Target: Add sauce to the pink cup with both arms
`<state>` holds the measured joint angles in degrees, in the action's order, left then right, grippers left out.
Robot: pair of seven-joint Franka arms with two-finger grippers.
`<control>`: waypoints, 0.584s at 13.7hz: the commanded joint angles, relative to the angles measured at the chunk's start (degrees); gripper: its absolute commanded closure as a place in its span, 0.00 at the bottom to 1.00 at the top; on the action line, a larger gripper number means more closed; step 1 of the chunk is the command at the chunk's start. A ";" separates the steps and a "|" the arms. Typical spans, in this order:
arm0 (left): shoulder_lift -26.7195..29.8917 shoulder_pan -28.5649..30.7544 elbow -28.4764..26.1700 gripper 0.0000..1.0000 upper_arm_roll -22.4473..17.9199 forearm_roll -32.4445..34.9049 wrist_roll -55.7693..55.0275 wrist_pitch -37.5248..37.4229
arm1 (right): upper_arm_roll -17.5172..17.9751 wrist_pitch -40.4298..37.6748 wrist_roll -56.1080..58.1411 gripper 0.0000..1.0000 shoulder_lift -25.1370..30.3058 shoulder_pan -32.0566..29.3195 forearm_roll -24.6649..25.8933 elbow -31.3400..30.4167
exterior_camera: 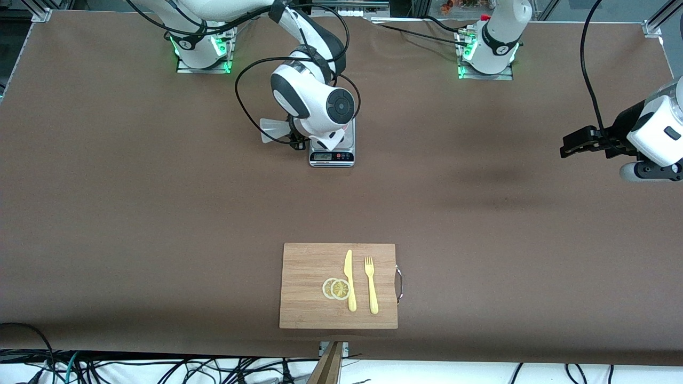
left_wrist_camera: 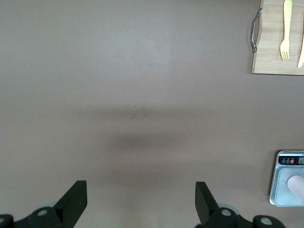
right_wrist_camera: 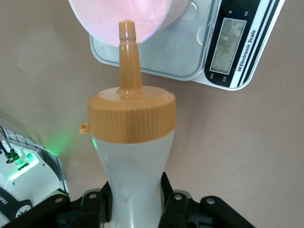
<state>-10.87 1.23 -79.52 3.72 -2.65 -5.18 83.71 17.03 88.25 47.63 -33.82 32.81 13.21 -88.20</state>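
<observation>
Now pinched in the right gripper (right_wrist_camera: 135, 202) fingers: the sauce (right_wrist_camera: 130, 142), tipped with nozzle over the pink cup (right_wrist_camera: 123, 19) on the scale (exterior_camera: 332, 152), toward the robots' bases from the cutting board (exterior_camera: 309, 285). Waiting above bare surface (left_wrist_camera: 142, 71) at its own end: left gripper (left_wrist_camera: 141, 202), fingers wide apart, holding nothing.

Worktop: a brown matte table cover (exterior_camera: 133, 213), faintly creased toward the edge where the bases stand.
Frame: aluminium rails with corner brackets (exterior_camera: 40, 13) at both corners of that edge.
Below the camera-side edge: a white floor strip tangled with black cables (exterior_camera: 160, 370).
Light: green glow (exterior_camera: 221, 48) on the base plates; a soft dark shadow (exterior_camera: 496, 178) toward the left arm's end.
</observation>
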 commanded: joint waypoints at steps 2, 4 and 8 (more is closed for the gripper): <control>-0.46 0.00 1.38 0.00 -0.12 0.01 1.32 -1.18 | 0.46 -0.19 2.28 1.00 1.38 -2.31 -1.16 0.75; -0.46 0.00 1.38 0.00 -0.12 0.01 1.23 -1.18 | 0.20 2.52 5.01 1.00 2.52 -4.15 -6.24 0.75; -0.46 0.00 1.38 0.00 -0.12 0.01 1.23 -1.09 | -1.29 7.10 9.22 1.00 3.23 -5.04 -10.38 -0.21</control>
<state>-10.87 1.23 -79.52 3.72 -2.65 -5.18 83.71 16.61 93.92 54.31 -32.10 27.94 5.38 -87.27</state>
